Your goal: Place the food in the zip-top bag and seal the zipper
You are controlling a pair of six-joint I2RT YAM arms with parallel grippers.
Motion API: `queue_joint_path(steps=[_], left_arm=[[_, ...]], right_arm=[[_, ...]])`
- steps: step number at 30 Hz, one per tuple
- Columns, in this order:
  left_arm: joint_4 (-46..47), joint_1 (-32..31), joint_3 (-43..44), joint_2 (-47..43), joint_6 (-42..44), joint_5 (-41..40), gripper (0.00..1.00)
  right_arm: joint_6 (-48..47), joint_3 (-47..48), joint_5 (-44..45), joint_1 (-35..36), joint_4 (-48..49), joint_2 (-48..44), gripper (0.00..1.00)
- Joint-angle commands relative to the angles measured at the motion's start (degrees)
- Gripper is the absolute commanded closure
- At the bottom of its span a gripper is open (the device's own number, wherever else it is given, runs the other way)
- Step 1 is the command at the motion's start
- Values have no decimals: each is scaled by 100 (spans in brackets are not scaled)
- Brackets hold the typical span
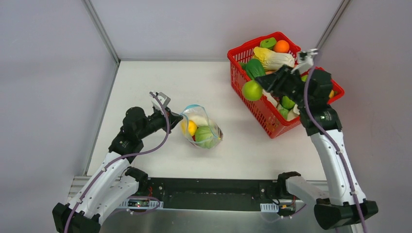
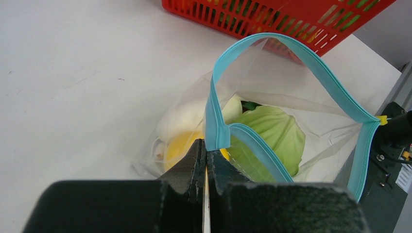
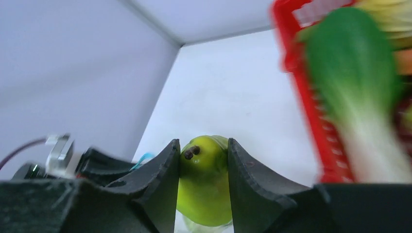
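As left claw (image 2: 206, 162) pinches zipper (image 2: 216, 127), green fruit (image 3: 204, 187) inside right claw (image 3: 203, 143)

Both arms match: the left arm (image 1: 104, 177) and right arm (image 1: 335, 162) have glossy white shells on the lower links, then chunky black joints further up. A thin purple cable (image 1: 167, 130) trails along each. The left gripper (image 2: 206, 160) and right gripper (image 3: 203, 145) have matte black, grainy fingers. Their bases (image 1: 73, 219) at 6 o'clock are black too.
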Motion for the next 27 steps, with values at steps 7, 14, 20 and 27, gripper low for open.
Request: queue_joint_path(steps=[7, 14, 20, 27], left_arm=[[8, 46, 389, -31, -77, 52, 100], [146, 46, 427, -87, -424, 65, 100], [13, 46, 512, -101, -582, 89, 100], [31, 46, 577, -166, -820, 109, 100]], right_arm=[[-1222, 418, 342, 3648, 1037, 1045, 100], [-2341, 459, 1467, 4721, 1018, 1674, 100], [-3009, 190, 2420, 4940, 1274, 1980, 100], [-3533, -68, 2890, 4972, 1664, 2167, 94]])
